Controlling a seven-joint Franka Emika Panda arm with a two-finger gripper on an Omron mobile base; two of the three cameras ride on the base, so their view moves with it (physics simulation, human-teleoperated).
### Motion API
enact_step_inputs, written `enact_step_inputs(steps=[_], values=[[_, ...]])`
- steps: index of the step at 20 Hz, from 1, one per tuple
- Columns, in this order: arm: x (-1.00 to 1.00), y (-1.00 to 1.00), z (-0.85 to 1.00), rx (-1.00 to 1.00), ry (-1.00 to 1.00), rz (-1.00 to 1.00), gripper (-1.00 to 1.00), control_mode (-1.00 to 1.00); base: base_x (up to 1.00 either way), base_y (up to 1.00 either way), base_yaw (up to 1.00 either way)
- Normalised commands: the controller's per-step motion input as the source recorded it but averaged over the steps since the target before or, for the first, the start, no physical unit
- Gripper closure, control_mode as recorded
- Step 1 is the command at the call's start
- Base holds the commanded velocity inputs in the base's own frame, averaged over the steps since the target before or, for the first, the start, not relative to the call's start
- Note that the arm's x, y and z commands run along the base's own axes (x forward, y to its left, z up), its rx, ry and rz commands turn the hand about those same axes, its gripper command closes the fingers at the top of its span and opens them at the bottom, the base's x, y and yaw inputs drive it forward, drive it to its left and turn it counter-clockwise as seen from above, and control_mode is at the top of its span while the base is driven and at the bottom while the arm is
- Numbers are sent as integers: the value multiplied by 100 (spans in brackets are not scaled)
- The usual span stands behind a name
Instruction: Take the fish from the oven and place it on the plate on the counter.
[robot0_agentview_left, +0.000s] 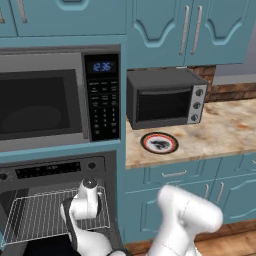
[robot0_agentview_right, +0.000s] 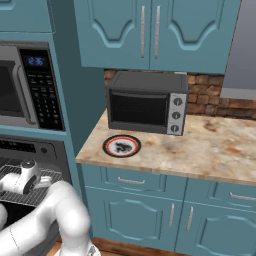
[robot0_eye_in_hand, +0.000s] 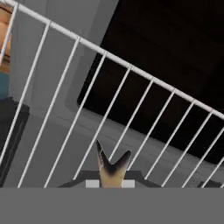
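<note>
Tucked between my gripper's (robot0_eye_in_hand: 112, 178) closed fingertips, the fish (robot0_eye_in_hand: 112, 168) shows its forked tail over the oven's (robot0_agentview_left: 55, 172) wire rack (robot0_agentview_left: 35, 215); my arm reaches down into the cavity, left of the plate (robot0_agentview_left: 159, 143).

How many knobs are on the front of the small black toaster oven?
3. The knobs sit in a vertical column on the silver panel at the right side of the toaster oven: top, middle, bottom.

Fish (robot0_eye_in_hand: 112, 168): forked tail alone visible, body hidden at 6 o'clock. Gripper fingertips: visible. Oven (robot0_agentview_left: 55, 170): cut off at 9 o'clock edge.
</note>
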Motion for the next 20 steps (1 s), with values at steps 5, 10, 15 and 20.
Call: enact_step_inputs(steps=[5, 10, 15, 20], values=[[-91, -46, 81, 0, -1, 0, 100, -100, 0, 0, 0], [-72, -55, 100, 0, -6, 0, 100, -100, 0, 0, 0], [-38, -48, 100, 0, -5, 0, 100, -100, 0, 0, 0], [-10, -63, 100, 0, -1, 0, 100, -100, 0, 0, 0]])
